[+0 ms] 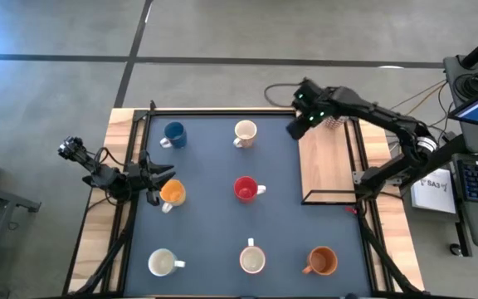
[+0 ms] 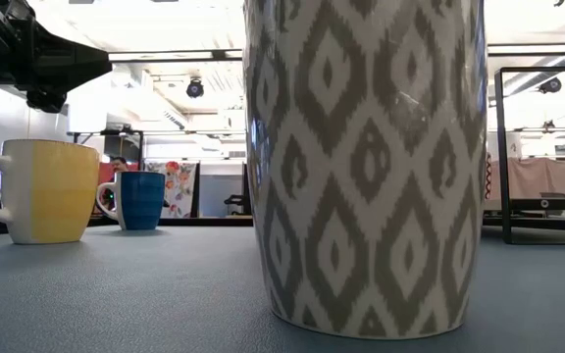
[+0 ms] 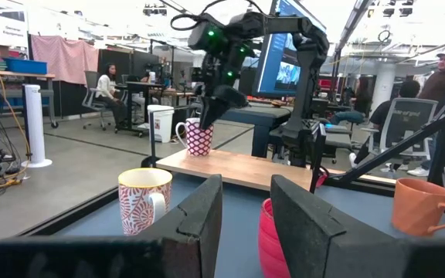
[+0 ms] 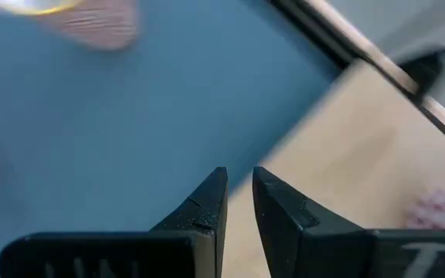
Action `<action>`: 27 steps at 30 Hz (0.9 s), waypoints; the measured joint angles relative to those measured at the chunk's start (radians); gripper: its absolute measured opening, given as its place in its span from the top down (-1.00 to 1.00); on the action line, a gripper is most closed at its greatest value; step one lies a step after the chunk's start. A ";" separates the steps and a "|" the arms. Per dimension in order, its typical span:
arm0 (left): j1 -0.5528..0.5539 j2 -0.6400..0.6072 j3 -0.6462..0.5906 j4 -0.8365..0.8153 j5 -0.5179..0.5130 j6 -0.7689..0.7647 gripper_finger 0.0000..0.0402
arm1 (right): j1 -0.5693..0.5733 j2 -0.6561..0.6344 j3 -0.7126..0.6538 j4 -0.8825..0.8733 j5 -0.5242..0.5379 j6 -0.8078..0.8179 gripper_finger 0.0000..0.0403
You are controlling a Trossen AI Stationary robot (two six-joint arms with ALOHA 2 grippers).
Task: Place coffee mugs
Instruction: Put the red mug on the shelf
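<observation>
You are looking down on a dark blue surface point(image 1: 214, 249) with seven small round ceramic mugs standing on it in three rows. In the far row a blue mug point(image 1: 174, 134) is sitting beside a cream mug with a reddish pattern point(image 1: 245, 132). In the middle row a yellow-orange mug point(image 1: 173, 193) is standing near the left edge and a red mug point(image 1: 246, 188) is standing at the centre. In the near row a plain cream mug point(image 1: 163, 263), a grey-and-white diamond-patterned mug point(image 1: 252, 260) and an orange mug point(image 1: 322, 261) are lined up from left to right. An eighth mug, white with a red lattice pattern point(image 3: 198, 137), is standing on the light wooden board point(image 1: 326, 162) at the right side of the surface, at its far corner. Your right gripper point(image 1: 298, 126) is hovering over the edge where the board meets the blue surface, just beside that lattice mug; its two dark fingers point(image 4: 207, 205) are standing slightly apart with a narrow gap and are pinching nothing. Your left gripper point(image 1: 161, 175) is resting at the left edge of the surface, just beside the yellow-orange mug, with its fingers point(image 3: 199, 212) spread and empty, pointing across toward the red mug.
</observation>
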State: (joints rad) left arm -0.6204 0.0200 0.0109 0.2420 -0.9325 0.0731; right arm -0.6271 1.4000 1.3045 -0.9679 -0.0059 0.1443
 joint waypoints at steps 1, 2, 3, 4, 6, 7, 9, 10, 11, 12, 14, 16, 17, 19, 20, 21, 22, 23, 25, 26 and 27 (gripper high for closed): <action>0.000 0.000 0.000 0.000 0.000 0.000 0.53 | 0.031 0.008 0.000 0.019 -0.007 -0.008 0.74; 0.000 0.000 0.000 0.000 0.000 0.000 0.53 | 0.061 0.015 0.000 0.035 -0.020 -0.015 0.74; 0.000 0.000 0.000 0.000 0.000 0.000 0.53 | 0.091 0.021 0.000 0.052 -0.036 -0.018 0.74; 0.000 0.000 0.000 0.000 0.000 0.000 0.53 | 0.120 0.026 0.000 0.073 -0.051 -0.012 0.74; 0.000 0.000 0.000 0.000 0.000 0.000 0.53 | 0.179 0.036 0.000 0.118 -0.073 0.023 0.74; 0.000 0.000 0.000 0.000 0.000 0.000 0.53 | 0.207 0.042 0.000 0.137 -0.078 0.037 0.74; 0.000 0.000 0.000 0.000 0.000 0.000 0.53 | 0.262 0.055 0.000 0.171 -0.081 0.070 0.74; 0.000 0.000 0.000 0.000 0.000 0.000 0.53 | 0.286 0.063 0.000 0.192 -0.081 0.087 0.74; 0.000 0.000 0.000 0.000 0.000 0.000 0.53 | 0.307 0.070 0.000 0.209 -0.081 0.106 0.74; 0.000 0.000 0.000 0.000 0.000 0.000 0.53 | 0.331 0.079 0.000 0.222 -0.081 0.129 0.74; 0.000 0.000 0.000 0.000 0.000 0.000 0.53 | 0.372 0.099 0.000 0.247 -0.081 0.160 0.74; 0.000 0.000 0.000 0.000 0.000 0.000 0.53 | 0.410 0.122 0.000 0.255 -0.081 0.193 0.74; 0.000 0.000 0.000 -0.002 0.000 0.000 0.53 | 0.426 0.134 0.000 0.256 -0.081 0.208 0.74; 0.000 0.000 0.000 -0.003 0.000 0.000 0.53 | 0.459 0.163 0.000 0.259 -0.080 0.245 0.74; 0.000 0.000 0.000 -0.004 0.000 0.000 0.53 | 0.473 0.176 0.000 0.265 -0.078 0.260 0.74; 0.000 0.000 0.000 -0.005 0.000 0.000 0.53 | 0.486 0.189 0.000 0.274 -0.075 0.272 0.74; 0.000 0.000 0.000 -0.005 0.000 0.000 0.53 | 0.496 0.202 0.003 0.279 -0.073 0.282 0.74; 0.000 0.000 0.000 -0.005 0.000 0.000 0.53 | 0.504 0.213 0.011 0.279 -0.073 0.283 0.74; 0.000 0.000 0.000 -0.005 0.000 0.000 0.53 | 0.514 0.236 0.031 0.286 -0.073 0.283 0.75; 0.000 0.000 0.000 -0.005 0.000 0.000 0.53 | 0.517 0.244 0.043 0.287 -0.072 0.282 0.75; 0.000 0.000 0.000 -0.005 0.000 0.000 0.53 | 0.519 0.252 0.053 0.287 -0.073 0.278 0.76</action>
State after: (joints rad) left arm -0.6203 0.0200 0.0111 0.2367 -0.9325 0.0731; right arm -0.1081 1.6524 1.3572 -0.6811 -0.0784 0.4221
